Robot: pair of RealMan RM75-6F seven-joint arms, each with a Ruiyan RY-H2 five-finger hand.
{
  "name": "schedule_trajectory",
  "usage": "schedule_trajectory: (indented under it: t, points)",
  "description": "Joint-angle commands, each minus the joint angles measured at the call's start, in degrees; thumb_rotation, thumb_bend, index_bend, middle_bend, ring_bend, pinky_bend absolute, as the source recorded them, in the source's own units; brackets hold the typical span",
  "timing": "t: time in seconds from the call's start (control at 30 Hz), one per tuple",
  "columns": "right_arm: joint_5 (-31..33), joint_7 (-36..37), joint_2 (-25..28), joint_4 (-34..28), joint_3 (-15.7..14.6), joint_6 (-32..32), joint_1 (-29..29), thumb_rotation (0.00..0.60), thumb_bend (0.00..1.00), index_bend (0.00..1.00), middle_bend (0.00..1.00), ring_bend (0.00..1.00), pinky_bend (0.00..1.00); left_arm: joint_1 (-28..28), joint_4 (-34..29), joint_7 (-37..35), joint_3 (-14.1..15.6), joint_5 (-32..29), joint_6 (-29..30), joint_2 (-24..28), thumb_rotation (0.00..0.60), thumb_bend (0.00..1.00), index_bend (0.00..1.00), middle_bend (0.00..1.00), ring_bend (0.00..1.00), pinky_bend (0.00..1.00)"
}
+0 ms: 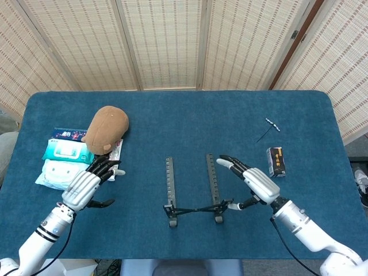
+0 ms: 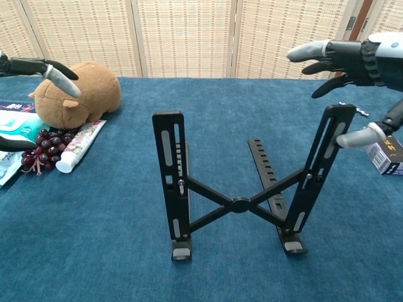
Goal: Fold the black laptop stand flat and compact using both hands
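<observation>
The black laptop stand (image 2: pixel 239 204) stands unfolded near the front middle of the blue table (image 1: pixel 190 121), its two slotted uprights raised and joined by crossed bars, its two notched base rails lying flat on the cloth behind them. My right hand (image 1: pixel 253 183) is at the stand's right upright, fingers spread, the thumb tip touching or just beside that upright's outer edge while the other fingers reach over its top; it grips nothing. My left hand (image 1: pixel 86 184) hovers well apart from the stand at the left, fingers apart and empty, above a bunch of dark grapes (image 2: pixel 43 146) and a white tube (image 2: pixel 79 146). Beside them lie a brown plush toy (image 1: pixel 106 129) and stacked wet-wipe packs (image 1: pixel 63 164). To the right of the stand sit a small dark box (image 1: pixel 276 161) and, farther back, a thin metal tool (image 1: pixel 268 129).
</observation>
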Motion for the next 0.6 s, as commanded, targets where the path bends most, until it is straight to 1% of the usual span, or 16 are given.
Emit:
schedule_trajectory:
  t: [0.03, 0.17, 0.23, 0.33, 0.43, 0.53, 0.6]
  points:
    - [4.70, -3.16, -3.39, 2.01, 3.04, -2.22, 1.07, 0.600, 0.00, 0.00, 0.00, 0.00, 0.19, 0.16, 0.10, 0.56, 0.12, 0.38, -0.03, 0.48, 0.600, 0.17, 0.24, 0.13, 0.12, 0.00]
    - [8.09, -4.96, -5.98, 4.05, 5.20, -2.37, 1.36, 0.600, 0.00, 0.00, 0.00, 0.00, 0.19, 0.04, 0.65, 0.91, -0.05, 0.25, -0.71, 0.80, 0.600, 0.17, 0.24, 0.13, 0.12, 0.00]
    - [8.32, -7.07, -7.40, 5.01, 6.11, -0.38, 0.88, 0.600, 0.00, 0.00, 0.00, 0.00, 0.18, -0.25, 1.22, 1.32, -0.36, -0.02, -1.30, 0.79, 0.600, 0.17, 0.24, 0.13, 0.12, 0.00]
    - [4.79, -11.00, -8.91, 5.86, 6.26, 5.18, -0.69, 0.600, 0.00, 0.00, 0.00, 0.00, 0.17, -0.64, 1.99, 2.29, -0.91, 0.07, -1.55, 0.52, 0.600, 0.17, 0.24, 0.13, 0.12, 0.00]
    - [-0.43, -14.06, -8.96, 5.81, 5.42, 11.13, -2.80, 0.600, 0.00, 0.00, 0.00, 0.00, 0.16, -1.39, 2.46, 3.51, -1.29, 0.06, -2.65, 0.32, 0.600, 0.17, 0.24, 0.13, 0.12, 0.00]
    - [-5.15, -17.89, -8.03, 5.95, 4.15, 15.41, -4.63, 0.600, 0.00, 0.00, 0.00, 0.00, 0.15, -2.52, 2.82, 4.73, -1.55, 0.21, -4.36, -0.11, 0.600, 0.17, 0.24, 0.13, 0.12, 0.00]
    - [-9.09, -20.48, -6.79, 7.02, 2.69, 17.27, -5.47, 0.600, 0.00, 0.00, 0.00, 0.00, 0.14, -3.45, 3.40, 6.28, -1.64, 0.53, -5.71, -0.82, 0.600, 0.17, 0.24, 0.13, 0.12, 0.00]
